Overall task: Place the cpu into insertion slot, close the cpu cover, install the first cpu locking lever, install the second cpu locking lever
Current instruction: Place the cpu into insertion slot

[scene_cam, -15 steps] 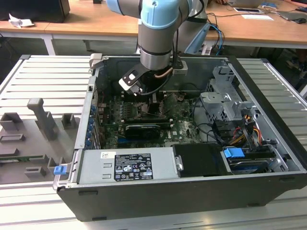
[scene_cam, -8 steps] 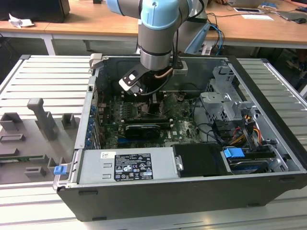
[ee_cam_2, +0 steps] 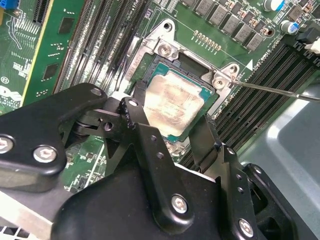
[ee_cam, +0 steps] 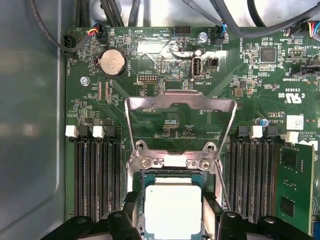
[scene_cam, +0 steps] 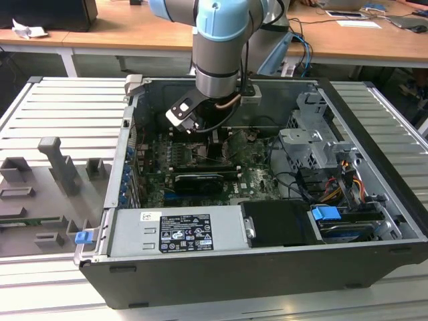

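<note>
The cpu (ee_cam: 172,210), a pale square chip with a green border, lies level in the insertion slot (ee_cam: 150,162), whose silvery rim shows at one side. My gripper (ee_cam: 172,216) stands over it with one black finger (ee_cam: 131,212) against each of two opposite chip edges. In the second wrist view the cpu (ee_cam_2: 172,102) sits between the same fingers (ee_cam_2: 134,112) of the gripper (ee_cam_2: 169,119), inside the insertion slot (ee_cam_2: 165,49). The cpu cover (ee_cam: 180,99) stands swung up and open beyond the socket. A thin locking lever (ee_cam_2: 272,91) sticks out sideways, unlatched. In the exterior view the gripper (scene_cam: 215,142) reaches down into the case.
Rows of black memory slots (ee_cam: 95,175) flank the socket on both sides. A green card (ee_cam: 295,185) stands close by. The open computer case (scene_cam: 267,267) has a drive cage (scene_cam: 314,144), cables (scene_cam: 334,180) and a power supply (scene_cam: 180,231) around the motherboard.
</note>
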Robot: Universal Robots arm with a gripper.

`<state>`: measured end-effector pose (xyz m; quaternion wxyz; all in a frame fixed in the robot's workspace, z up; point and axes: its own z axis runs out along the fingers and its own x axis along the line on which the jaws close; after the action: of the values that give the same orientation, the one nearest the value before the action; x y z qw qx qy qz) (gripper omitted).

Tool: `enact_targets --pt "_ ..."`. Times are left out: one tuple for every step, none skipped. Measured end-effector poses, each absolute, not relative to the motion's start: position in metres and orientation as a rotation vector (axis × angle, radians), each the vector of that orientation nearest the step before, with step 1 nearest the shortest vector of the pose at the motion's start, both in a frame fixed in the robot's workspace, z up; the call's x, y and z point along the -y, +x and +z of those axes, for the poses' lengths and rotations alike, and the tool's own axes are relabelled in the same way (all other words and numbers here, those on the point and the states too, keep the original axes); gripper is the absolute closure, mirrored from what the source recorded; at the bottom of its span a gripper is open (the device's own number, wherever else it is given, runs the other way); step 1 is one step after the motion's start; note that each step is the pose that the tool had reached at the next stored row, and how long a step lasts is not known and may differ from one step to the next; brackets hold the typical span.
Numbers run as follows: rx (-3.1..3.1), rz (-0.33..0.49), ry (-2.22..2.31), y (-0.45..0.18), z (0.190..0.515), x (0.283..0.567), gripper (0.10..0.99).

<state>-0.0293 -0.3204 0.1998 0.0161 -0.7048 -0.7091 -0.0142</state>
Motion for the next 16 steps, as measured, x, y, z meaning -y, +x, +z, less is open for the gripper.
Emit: enact_targets --pt "2.206 -0.043 -2.192 -0.0292 0.2004 0.3206 0.475" --pt "2.206 -0.043 -2.192 -0.0292 0.2011 0.321 0.475" --pt "2.206 -0.043 -2.192 -0.0292 0.2016 0.3213 0.475" --pt "2.206 -0.043 -2.192 -0.0292 0.2016 0.3214 0.475" --pt "2.206 -0.043 -2.192 -0.0292 0.202 0.3214 0.475" --pt "2.206 -0.043 -2.192 -0.0292 0.2029 0.3215 0.475" --pt "2.206 -0.043 -2.192 -0.0292 0.2053 0.3215 0.475" --pt "2.206 -0.042 -2.192 -0.0292 0.2067 0.3215 0.49" --pt "2.207 -0.041 -2.193 -0.0291 0.2083 0.3215 0.553" --pt "2.207 -0.041 -2.193 -0.0291 0.2086 0.3214 0.62" --pt "2.208 -0.039 -2.194 -0.0292 0.209 0.3215 0.678" --pt "2.208 -0.039 -2.194 -0.0292 0.2095 0.3215 0.737" --pt "2.208 -0.038 -2.194 -0.0292 0.2098 0.3214 0.8" --pt "2.208 -0.038 -2.194 -0.0292 0.2102 0.3215 0.922" --pt "2.208 -0.039 -2.194 -0.0292 0.2103 0.3214 0.98" --pt "2.208 -0.038 -2.194 -0.0292 0.2104 0.3214 0.98"
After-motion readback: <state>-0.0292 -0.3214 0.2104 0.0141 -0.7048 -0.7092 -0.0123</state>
